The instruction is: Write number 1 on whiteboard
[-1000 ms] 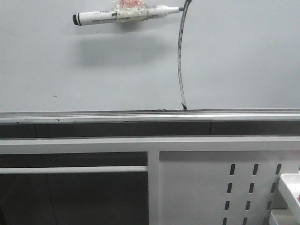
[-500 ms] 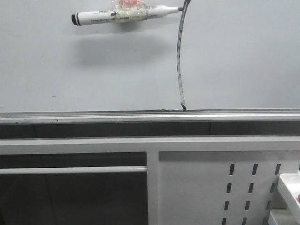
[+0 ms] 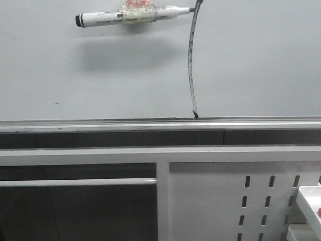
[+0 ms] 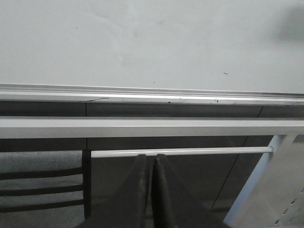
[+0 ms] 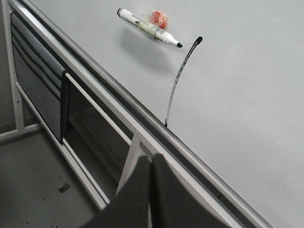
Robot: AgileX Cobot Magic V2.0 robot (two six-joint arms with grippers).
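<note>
My left hand [image 4: 151, 190] has its two dark fingers pressed together with nothing between them, held low in front of the frame and apart from the whiteboard [image 4: 152, 42]. My right hand [image 5: 149, 190] is likewise pressed together and grips nothing, also clear of the board. Beyond the hands, a silver tray rail [image 3: 100, 124] runs along the whiteboard's lower edge, with a grey crossbar [image 3: 75, 154] beneath it and a white perforated panel [image 3: 225, 201] at lower right. On the board, the number 1 [image 3: 191, 60] appears as a thin, slightly curved dark stroke whose lower end meets the tray rail and whose upper end leaves the front view at the top edge. A marker [image 3: 133, 16] lies horizontally against the board near that upper end, its dark tip just beside the stroke; clear wrapping with a red patch [image 5: 158, 20] surrounds its barrel.
</note>
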